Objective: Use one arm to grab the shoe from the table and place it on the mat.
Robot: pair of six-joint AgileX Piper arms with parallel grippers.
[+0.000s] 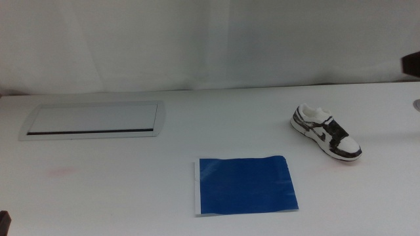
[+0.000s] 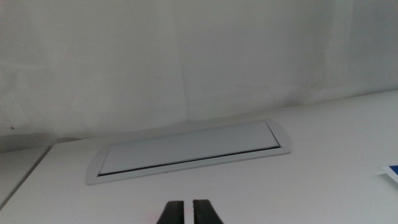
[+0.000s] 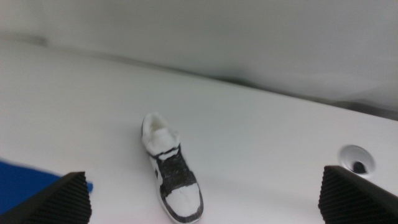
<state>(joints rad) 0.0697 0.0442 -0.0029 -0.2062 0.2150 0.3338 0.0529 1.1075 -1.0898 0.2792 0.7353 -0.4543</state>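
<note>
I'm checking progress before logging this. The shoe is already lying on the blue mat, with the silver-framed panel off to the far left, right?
Not quite. The shoe lies on the bare table, off to the right of the blue mat and apart from it, as the middle view shows. The silver-framed panel is indeed at the far left.

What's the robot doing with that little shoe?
Nothing is holding the shoe yet. It sits by itself on the white table, off to the right of the blue mat, not touching it. The right end effector hangs above the shoe with its jaws wide open, looking ready to grab it. The left end effector waits on the other side near the silver panel, jaws close together.
</note>
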